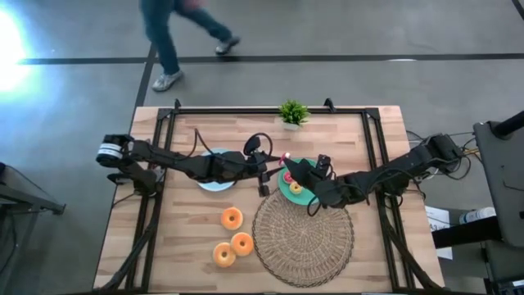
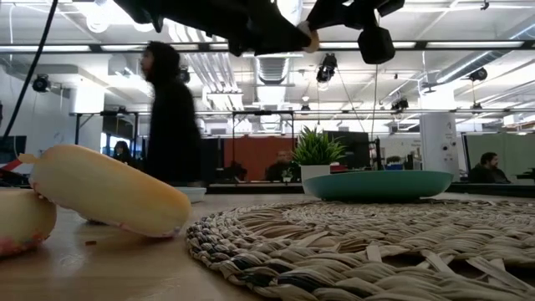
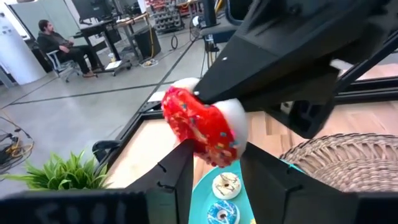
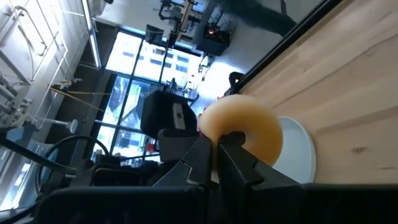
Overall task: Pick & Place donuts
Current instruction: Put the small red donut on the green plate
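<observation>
Two grippers meet above the green plate (image 1: pixel 282 184), approx table centre. R gripper (image 4: pixel 216 144) is clenched on the pink-iced donut (image 3: pixel 202 127), held up off the plate. L gripper (image 3: pixel 214 168) faces it. In the high view the donut lies at 3 o'clock from L, sitting between L's fingers (image 3: pixel 177 177) w/ the iced face toward L's wrist. Can't tell whether L has clamped on it. My read: a handover R to L, as L is nearer the blue plate (image 1: pixel 214 185) at 9 o'clock.
</observation>
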Controlling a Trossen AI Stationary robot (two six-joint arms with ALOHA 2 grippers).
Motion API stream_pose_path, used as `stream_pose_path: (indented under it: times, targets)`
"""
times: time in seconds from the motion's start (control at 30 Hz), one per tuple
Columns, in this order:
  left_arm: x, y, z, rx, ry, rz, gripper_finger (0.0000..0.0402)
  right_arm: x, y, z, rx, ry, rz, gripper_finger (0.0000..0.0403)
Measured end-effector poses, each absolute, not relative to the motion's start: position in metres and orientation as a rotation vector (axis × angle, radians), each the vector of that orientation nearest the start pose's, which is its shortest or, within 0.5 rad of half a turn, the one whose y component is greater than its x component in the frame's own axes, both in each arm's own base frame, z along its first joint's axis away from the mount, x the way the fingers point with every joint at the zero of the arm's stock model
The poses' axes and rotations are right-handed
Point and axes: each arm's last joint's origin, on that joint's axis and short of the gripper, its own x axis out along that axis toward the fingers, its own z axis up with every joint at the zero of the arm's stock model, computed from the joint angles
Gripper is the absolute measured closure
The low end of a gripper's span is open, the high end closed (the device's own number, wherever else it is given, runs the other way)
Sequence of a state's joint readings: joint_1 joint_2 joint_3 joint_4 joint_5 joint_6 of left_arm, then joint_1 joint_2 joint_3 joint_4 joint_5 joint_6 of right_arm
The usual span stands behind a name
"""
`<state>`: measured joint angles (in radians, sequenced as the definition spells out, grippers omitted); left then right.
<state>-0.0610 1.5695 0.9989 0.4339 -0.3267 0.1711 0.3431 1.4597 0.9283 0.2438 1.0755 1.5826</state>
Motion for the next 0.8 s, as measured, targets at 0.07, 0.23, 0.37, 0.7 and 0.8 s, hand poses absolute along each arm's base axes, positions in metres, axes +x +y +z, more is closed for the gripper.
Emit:
stream_pose_path:
  times: [0.07, 0.23, 0.37, 0.7, 0.8]
  targets:
    - [0.354, -0.011, 0.272, 0.196, 0.158, 0.256, 0.0304, 0.301, 0.081, 0.270, 1.310, -0.387, -0.722, 0.0390]
    - [0.354, -0.008, 0.274, 0.205, 0.156, 0.270, 0.0333, 0.301, 0.081, 0.270, 1.308, -0.385, -0.721, 0.0390]
    - [0.354, -0.007, 0.275, 0.224, 0.160, 0.277, 0.0369, 0.300, 0.081, 0.270, 1.295, -0.373, -0.722, 0.0390]
    - [0.354, -0.007, 0.273, 0.237, 0.187, 0.284, 0.0400, 0.277, 0.079, 0.277, 1.251, -0.237, -0.754, 0.0359]
    - [0.354, -0.007, 0.271, 0.241, 0.207, 0.282, 0.0400, 0.266, 0.077, 0.284, 1.238, -0.217, -0.759, 0.0321]
